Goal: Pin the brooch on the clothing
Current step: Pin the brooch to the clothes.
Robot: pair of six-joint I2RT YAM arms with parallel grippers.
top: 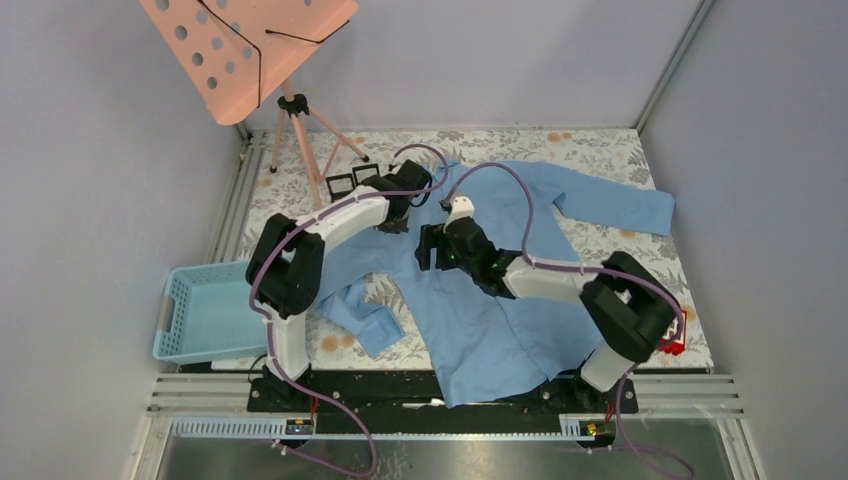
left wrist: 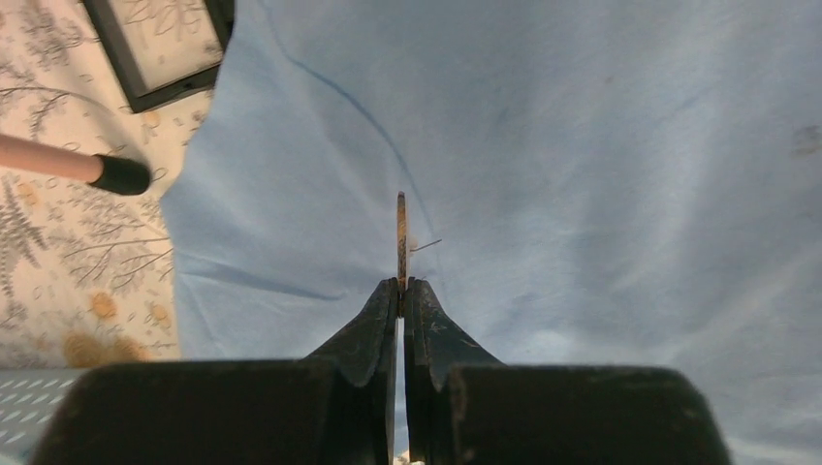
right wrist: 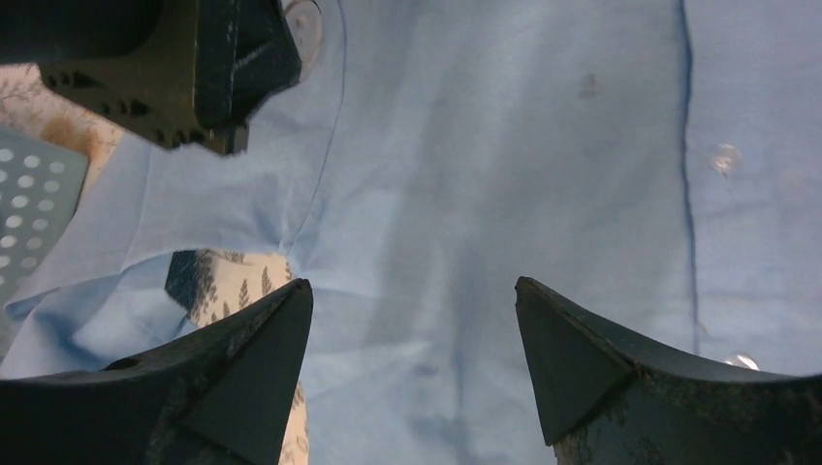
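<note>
The clothing (top: 500, 300), a light blue shirt, lies spread on the floral table. My left gripper (left wrist: 401, 283) hangs over its upper left part and is shut on the brooch (left wrist: 401, 237), a thin brownish disc seen edge-on. A fine pin (left wrist: 426, 244) sticks out of the disc to the right, just above the fabric (left wrist: 582, 145). In the top view the left gripper (top: 398, 213) hides the brooch. My right gripper (top: 432, 246) sits close beside it over the shirt's chest. Its fingers (right wrist: 262, 339) stand wide apart, open, with only cloth (right wrist: 485, 145) below and nothing between them.
A light blue plastic basket (top: 205, 310) stands at the table's left edge. A pink music stand (top: 245, 50) on a tripod rises at the back left, one foot (left wrist: 121, 174) near the shirt. Two black frames (top: 350, 180) lie behind the left gripper. Buttons (right wrist: 725, 158) line the placket.
</note>
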